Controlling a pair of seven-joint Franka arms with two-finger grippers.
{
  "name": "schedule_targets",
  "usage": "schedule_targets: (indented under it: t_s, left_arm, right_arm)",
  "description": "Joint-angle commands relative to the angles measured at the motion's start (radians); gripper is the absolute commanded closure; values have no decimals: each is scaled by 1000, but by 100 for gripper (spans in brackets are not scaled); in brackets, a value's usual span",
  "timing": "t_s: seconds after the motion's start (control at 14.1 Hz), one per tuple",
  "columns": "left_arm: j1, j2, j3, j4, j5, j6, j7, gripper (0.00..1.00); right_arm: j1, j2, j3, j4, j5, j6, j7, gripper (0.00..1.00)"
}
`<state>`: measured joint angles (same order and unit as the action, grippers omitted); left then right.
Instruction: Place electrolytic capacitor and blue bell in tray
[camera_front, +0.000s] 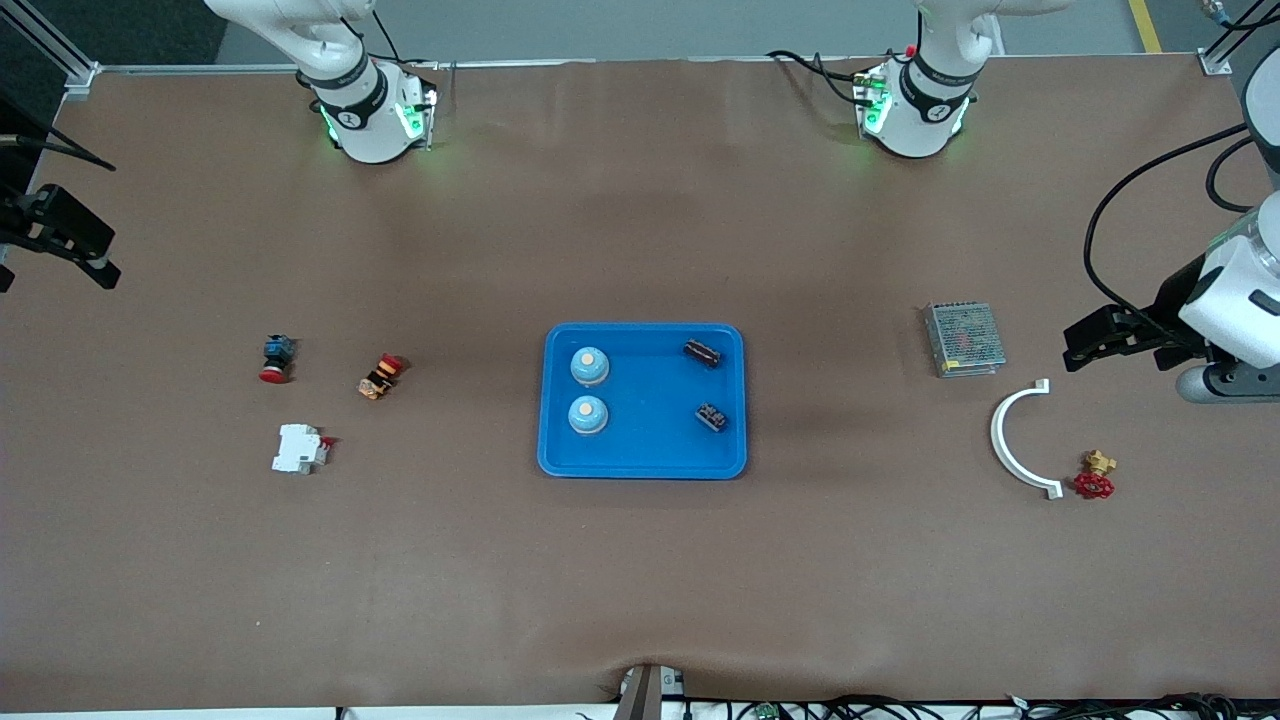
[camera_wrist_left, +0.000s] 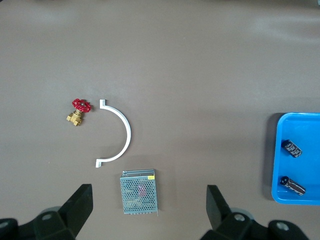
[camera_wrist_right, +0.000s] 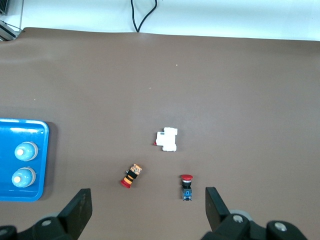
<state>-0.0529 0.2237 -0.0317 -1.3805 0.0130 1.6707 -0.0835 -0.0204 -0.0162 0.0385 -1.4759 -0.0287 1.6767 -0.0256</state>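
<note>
Two blue bells and two dark electrolytic capacitors lie in the tray, a shallow glossy blue rectangle with rounded corners at mid-table: bells toward the right arm's end, capacitors toward the left arm's, bare floor between them. Both arms wait high. The left gripper hangs wide open and empty over a mesh-cased power supply; the right gripper, equally spread, holds nothing over brown table
</note>
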Motion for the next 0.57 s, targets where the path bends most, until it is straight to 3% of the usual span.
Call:
schedule_targets:
  t_s: [0.0, 0.5]
  left_arm:
    - [2, -9, 12, 5, -7, -11, 18, 0]
    - [35, -9, -17, 5, -7, -11, 18, 0]
  right_arm:
    - [-6, 9, 1, 17, 4, 0, 27, 0]
    - [-7, 21, 1, 19, -4, 0, 52, 0]
